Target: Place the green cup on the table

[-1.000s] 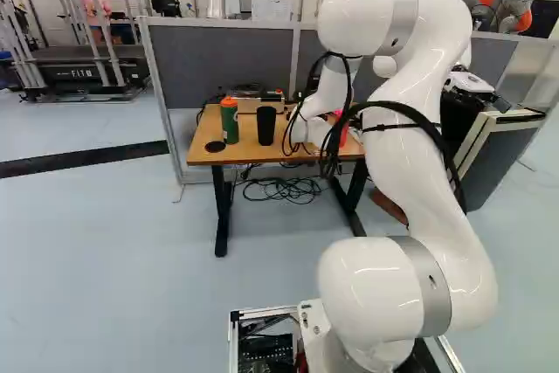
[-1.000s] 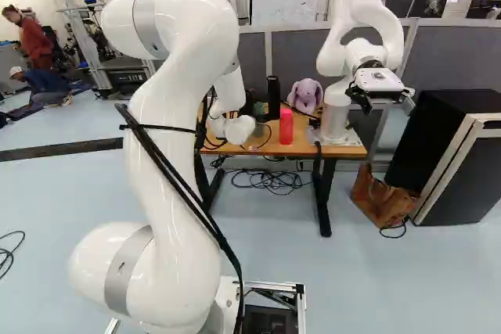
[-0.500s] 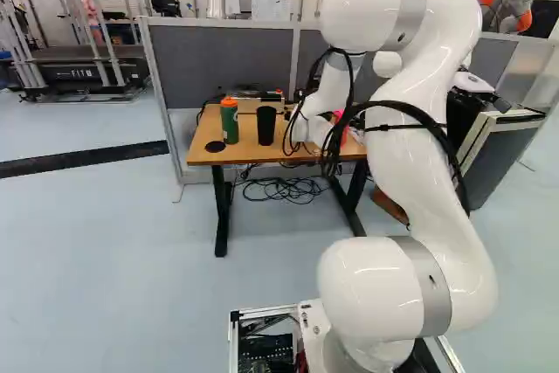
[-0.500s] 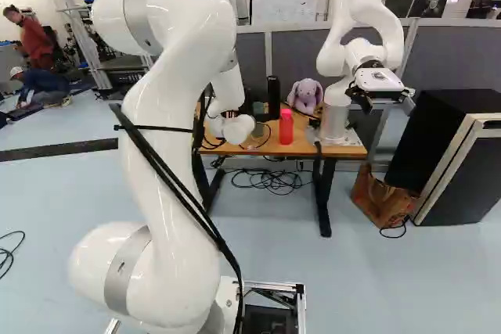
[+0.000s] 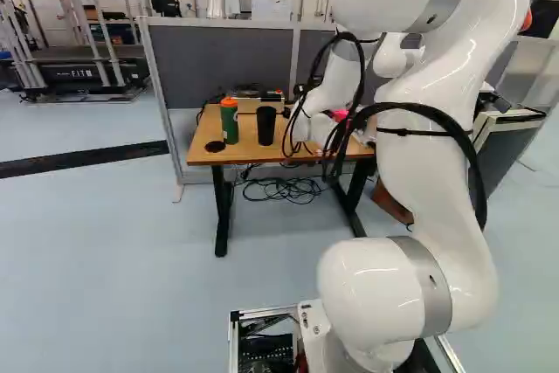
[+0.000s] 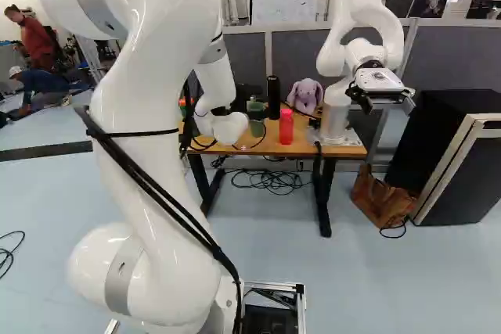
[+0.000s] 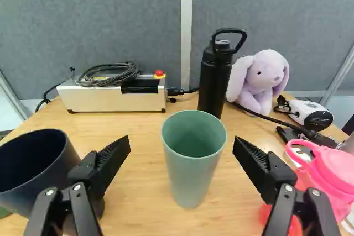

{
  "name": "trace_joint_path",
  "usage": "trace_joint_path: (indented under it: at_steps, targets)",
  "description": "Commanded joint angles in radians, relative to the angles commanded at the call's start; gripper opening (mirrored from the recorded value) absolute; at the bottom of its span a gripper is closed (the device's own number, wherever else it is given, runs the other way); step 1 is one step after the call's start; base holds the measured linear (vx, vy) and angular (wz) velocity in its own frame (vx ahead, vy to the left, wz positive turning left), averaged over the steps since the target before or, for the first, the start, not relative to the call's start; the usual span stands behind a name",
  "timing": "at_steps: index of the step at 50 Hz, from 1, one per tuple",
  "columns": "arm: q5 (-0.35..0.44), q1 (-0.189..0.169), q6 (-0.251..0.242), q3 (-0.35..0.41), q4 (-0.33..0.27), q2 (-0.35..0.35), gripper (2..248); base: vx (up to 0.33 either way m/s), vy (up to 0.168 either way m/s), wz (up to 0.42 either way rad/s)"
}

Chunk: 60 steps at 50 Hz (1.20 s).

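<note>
Standing on table (image 7: 138,211): green cup (image 7: 193,161), upright | fingers (image 7: 113,156): spread, either side of it | nearby: dark cup (image 7: 36,169), pink bottle (image 7: 332,175)

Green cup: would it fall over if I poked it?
Maybe, if you poked up high: the green cup is narrower at its foot than at its rim. On its side it would probably roll, since it's round. Its smooth, even wall looks stiff, so it likely wouldn't squash.

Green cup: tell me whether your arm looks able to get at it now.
Probably yes: the green cup stands upright, lined up between the open fingers of the gripper, and nothing shows in front of it.
</note>
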Motion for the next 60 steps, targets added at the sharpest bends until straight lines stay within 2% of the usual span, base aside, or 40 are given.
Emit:
trace_joint_path:
  at_steps: [60]
  targets:
    - [0.000,0.074,0.000,0.330,0.000,0.284,247,0.000,0.000,0.000]
